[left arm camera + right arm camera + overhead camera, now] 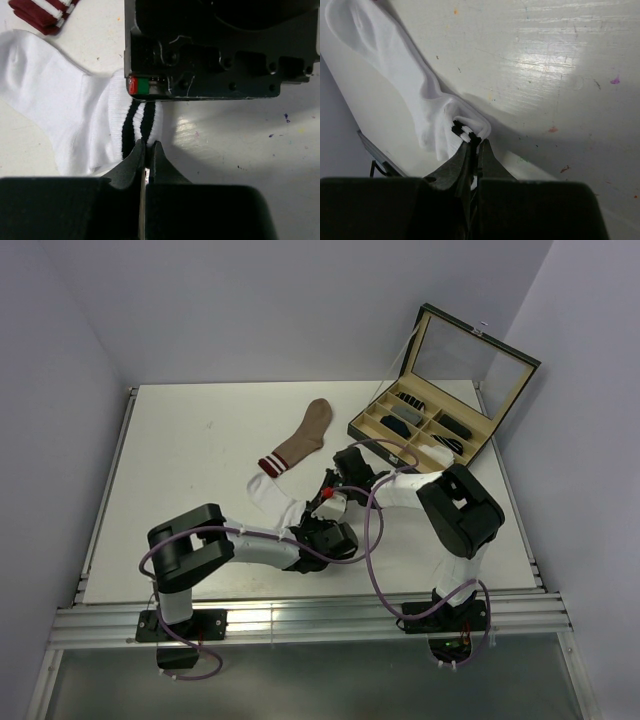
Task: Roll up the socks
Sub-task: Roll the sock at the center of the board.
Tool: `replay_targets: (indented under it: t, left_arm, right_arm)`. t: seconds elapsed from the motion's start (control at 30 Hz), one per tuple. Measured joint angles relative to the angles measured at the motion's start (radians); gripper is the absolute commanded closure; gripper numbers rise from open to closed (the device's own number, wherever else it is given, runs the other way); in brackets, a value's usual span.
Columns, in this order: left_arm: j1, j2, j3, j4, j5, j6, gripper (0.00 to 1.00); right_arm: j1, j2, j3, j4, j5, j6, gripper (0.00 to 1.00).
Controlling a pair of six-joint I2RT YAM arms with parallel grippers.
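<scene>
The white sock point(268, 492) lies flat near the table's middle, its two black cuff stripes point(137, 125) facing my grippers. In the left wrist view my left gripper point(148, 146) is shut on the cuff's edge. The body of the right gripper point(220, 50) looms just beyond it. My right gripper point(474, 142) is also shut on the striped cuff, and the white sock point(395, 60) trails away up and left from it. In the top view both grippers, left point(312, 520) and right point(322, 502), meet at that cuff. The tan-brown sock point(305, 435) with its red-and-white cuff point(42, 12) lies just behind.
An open dark case point(440, 400) with compartments holding small sock rolls stands at the back right, its lid raised. The table's front edge point(300, 595) runs close behind the left arm. White walls close in the left, back and right sides.
</scene>
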Motion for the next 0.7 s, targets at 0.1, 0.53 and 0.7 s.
replay_targets:
  t: [0.1, 0.53, 0.7]
  left_arm:
    - [0.015, -0.040, -0.037, 0.026, 0.042, -0.006, 1.00]
    - [0.285, -0.365, -0.312, 0.255, 0.552, -0.143, 1.00]
    - [0.417, -0.387, -0.394, 0.354, 0.753, -0.230, 1.00]
  right_arm:
    - [0.000, 0.000, -0.008, 0.018, -0.014, 0.003, 0.96]
    - [0.000, -0.089, -0.110, 0.187, -0.042, 0.010, 0.52]
    - [0.000, -0.119, -0.148, 0.267, -0.044, 0.015, 0.50]
